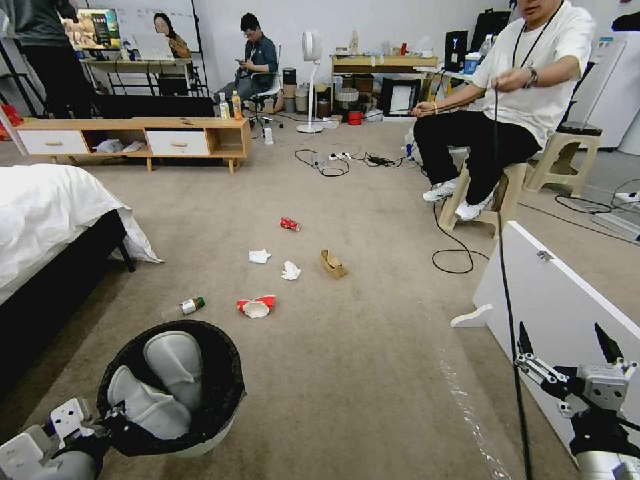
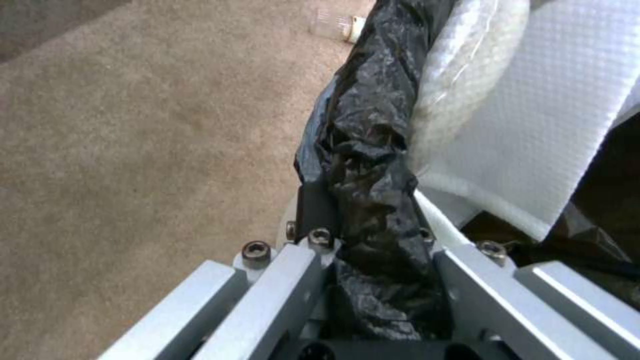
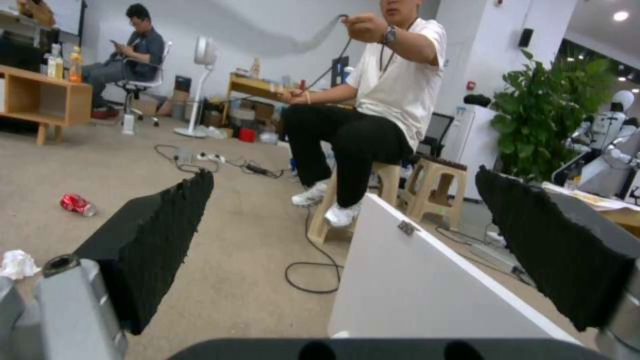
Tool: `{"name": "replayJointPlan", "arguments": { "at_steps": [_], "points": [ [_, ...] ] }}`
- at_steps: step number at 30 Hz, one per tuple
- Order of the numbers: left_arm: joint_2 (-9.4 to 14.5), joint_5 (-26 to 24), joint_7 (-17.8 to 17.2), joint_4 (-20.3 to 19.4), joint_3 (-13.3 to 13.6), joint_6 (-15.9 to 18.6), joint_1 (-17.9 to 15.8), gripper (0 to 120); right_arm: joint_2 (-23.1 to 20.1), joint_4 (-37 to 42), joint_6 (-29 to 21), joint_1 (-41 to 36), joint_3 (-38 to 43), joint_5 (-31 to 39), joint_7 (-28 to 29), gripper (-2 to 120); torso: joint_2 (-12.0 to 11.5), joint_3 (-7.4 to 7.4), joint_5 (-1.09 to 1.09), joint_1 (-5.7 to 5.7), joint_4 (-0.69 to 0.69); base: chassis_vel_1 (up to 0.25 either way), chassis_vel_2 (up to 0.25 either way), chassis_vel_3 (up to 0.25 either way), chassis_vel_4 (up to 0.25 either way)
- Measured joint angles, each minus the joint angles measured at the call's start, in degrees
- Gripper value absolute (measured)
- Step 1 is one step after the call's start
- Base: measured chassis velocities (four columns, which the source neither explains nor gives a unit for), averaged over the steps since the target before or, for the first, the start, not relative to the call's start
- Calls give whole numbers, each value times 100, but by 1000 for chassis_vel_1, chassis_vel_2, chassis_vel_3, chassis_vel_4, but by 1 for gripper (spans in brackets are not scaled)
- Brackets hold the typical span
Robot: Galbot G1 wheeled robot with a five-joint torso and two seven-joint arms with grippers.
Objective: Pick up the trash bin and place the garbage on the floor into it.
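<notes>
The trash bin [image 1: 175, 390] sits low on the robot's left, the left claw [image 1: 100, 420] clamped on its black-bagged rim [image 2: 363, 165]. White packing lies inside it. Ahead on the floor [image 1: 360, 373] lie the garbage pieces: a paper cup [image 1: 256, 306], a small bottle [image 1: 191, 306], two tissues [image 1: 291, 271], a brown bag [image 1: 333, 263] and a red can [image 1: 289, 225]. The right claw [image 1: 567, 347] hangs spread wide, holding nothing, on the right beside a white board [image 1: 560, 300].

Beige short-pile carpet [image 1: 373, 373] covers the room beneath white walls [image 1: 227, 27]. A bed with white bedding [image 1: 47, 207] stands at left, a low wooden cabinet with white drawers [image 1: 133, 139] beyond it. A white pedestal fan [image 1: 311, 80] and cluttered wooden desk [image 1: 383, 63] line the far wall; power cables [image 1: 333, 160] trail across the carpet. A leafy plant [image 3: 547, 115] grows near the stools [image 3: 437, 192].
</notes>
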Motion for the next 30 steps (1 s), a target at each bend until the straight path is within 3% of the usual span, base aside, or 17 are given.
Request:
{"name": "replayJointPlan", "arguments": {
  "at_steps": [7, 30],
  "points": [
    [5, -1, 4, -16, -9, 0, 19, 3, 3, -1, 2, -11, -6, 0, -9, 100, 0, 0, 0, 0, 0, -32, 32, 29, -22],
    [-26, 33, 59, -54, -19, 0, 90, 3, 29, 37, 9, -53, 0, -71, -5, 100, 0, 0, 0, 0, 0, -133, 135, 135, -141]
  ]
}}
